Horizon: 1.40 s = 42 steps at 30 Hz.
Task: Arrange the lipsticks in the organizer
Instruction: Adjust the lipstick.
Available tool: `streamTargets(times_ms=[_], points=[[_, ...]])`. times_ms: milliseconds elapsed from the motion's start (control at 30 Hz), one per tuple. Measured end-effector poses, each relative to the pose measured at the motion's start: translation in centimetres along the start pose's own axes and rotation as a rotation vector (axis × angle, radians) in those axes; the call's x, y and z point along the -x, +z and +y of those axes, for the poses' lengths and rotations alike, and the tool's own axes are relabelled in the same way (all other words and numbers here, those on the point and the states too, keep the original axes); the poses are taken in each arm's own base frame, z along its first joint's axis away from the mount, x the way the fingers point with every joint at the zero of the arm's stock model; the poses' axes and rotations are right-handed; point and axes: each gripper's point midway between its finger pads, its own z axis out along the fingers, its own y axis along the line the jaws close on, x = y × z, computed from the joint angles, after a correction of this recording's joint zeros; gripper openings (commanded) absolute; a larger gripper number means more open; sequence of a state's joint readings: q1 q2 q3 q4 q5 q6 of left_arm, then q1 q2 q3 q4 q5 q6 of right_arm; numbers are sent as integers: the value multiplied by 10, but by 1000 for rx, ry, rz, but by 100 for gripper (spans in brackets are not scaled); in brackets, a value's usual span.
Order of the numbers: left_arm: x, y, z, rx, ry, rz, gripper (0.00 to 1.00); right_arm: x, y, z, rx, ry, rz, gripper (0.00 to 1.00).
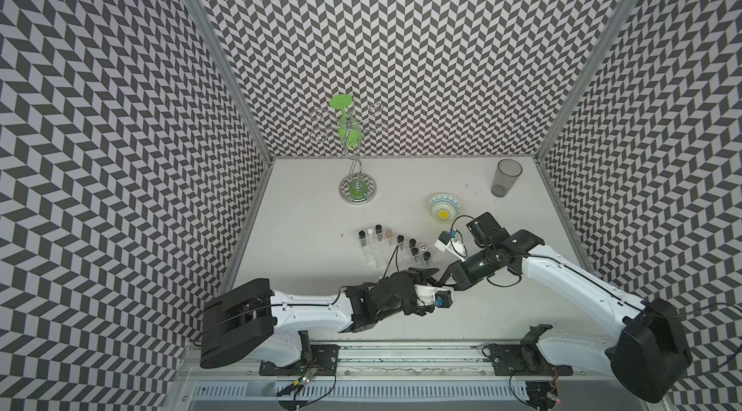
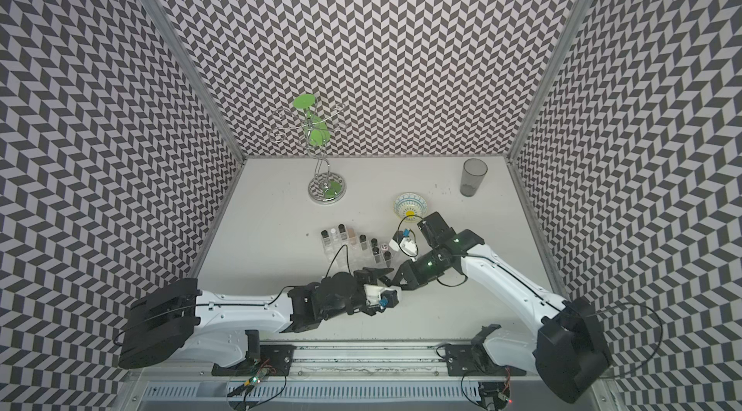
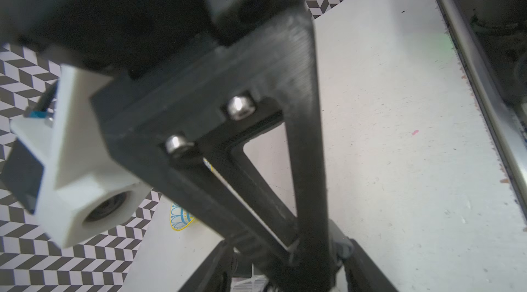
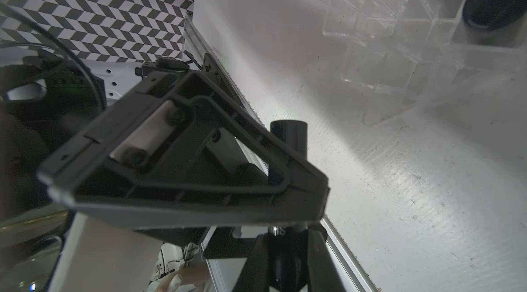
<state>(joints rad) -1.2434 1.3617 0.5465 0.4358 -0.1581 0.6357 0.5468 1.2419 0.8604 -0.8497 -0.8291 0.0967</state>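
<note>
The clear stepped organizer [image 1: 371, 255] [image 2: 332, 249] stands mid-table with several lipsticks upright in its cells, mostly black [image 1: 378, 228] and one beige [image 1: 388, 233]. Just in front of it the two grippers meet. My right gripper [image 1: 442, 281] [image 4: 288, 265] is shut on a glossy black lipstick [image 4: 288, 136]. My left gripper [image 1: 429, 273] [image 3: 291, 272] reaches across that tube, one finger [image 4: 185, 162] covering its middle. In the left wrist view its jaws stand apart, the right gripper's finger [image 3: 308, 162] passing between them. Whether they touch the tube is hidden.
A patterned yellow-centred bowl [image 1: 443, 208] [image 3: 179, 216] sits behind the right wrist. A tall grey tumbler [image 1: 506, 178] stands at the back right. A wire stand [image 1: 357, 188] holding a green glass is at the back. The organizer's near cells [image 4: 399, 34] lie close to both grippers.
</note>
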Motion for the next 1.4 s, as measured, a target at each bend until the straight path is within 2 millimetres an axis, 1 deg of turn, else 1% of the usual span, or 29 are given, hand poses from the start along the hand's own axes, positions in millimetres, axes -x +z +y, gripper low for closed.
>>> streamTargets(times_ms=[33, 67, 167, 267, 367, 400, 433, 500, 533, 567, 633, 700, 733, 833, 900, 967, 1067, 1133, 1200, 1300, 1400], points=[[1, 0, 0, -2, -2, -4, 32, 0, 0, 0, 3, 1, 1, 16], [2, 0, -1, -10, -3, -4, 22, 1, 1, 0, 5, -1, -1, 16], [-3, 0, -8, -39, 16, 15, 22, 1, 0, -1, -1, -4, -1, 16], [-4, -1, -9, -47, 16, 16, 23, 1, 1, -2, 0, -4, 3, 17], [-3, -1, -10, -52, 16, 14, 22, 1, 2, -1, 4, -5, 4, 20], [-3, -2, -10, -54, 16, 14, 22, 1, 2, -1, 6, -4, 5, 25], [-3, -2, -10, -56, 15, 14, 22, 1, 2, -1, 8, -3, 6, 33], [-2, -2, -10, -53, 7, 9, 20, 1, 3, -1, 11, 4, 10, 43], [-2, -2, -9, -50, 4, 8, 14, 2, 3, 0, 15, -2, 8, 47], [-1, -3, -8, -47, 3, 6, 11, 2, 3, 0, 15, 4, 8, 53], [1, -4, -4, -36, -2, 2, 9, 4, 2, -1, 11, 6, 1, 59], [2, -5, 0, -18, -13, -2, 2, 7, -1, 0, -8, 17, -25, 63], [3, -6, 3, -8, -26, -6, 0, 10, -3, 1, -14, 17, -44, 64], [6, -12, 21, 40, -108, -25, 0, 25, -16, 10, -33, -13, -146, 65], [6, -18, 41, 72, -212, -50, 0, 40, -31, 20, -48, -50, -258, 64], [4, -27, 66, 105, -328, -82, 0, 55, -47, 31, -49, -97, -391, 60], [-4, -41, 104, 143, -518, -143, 0, 64, -62, 42, -8, -166, -568, 61], [-9, -50, 119, 135, -631, -192, 0, 65, -62, 44, 27, -196, -637, 61], [-14, -57, 123, 82, -740, -251, 0, 67, -57, 43, 58, -214, -673, 60], [-21, -62, 115, -10, -866, -283, 0, 78, -49, 42, 100, -234, -689, 60], [-21, -64, 110, -76, -951, -300, 0, 88, -41, 47, 134, -267, -681, 59]])
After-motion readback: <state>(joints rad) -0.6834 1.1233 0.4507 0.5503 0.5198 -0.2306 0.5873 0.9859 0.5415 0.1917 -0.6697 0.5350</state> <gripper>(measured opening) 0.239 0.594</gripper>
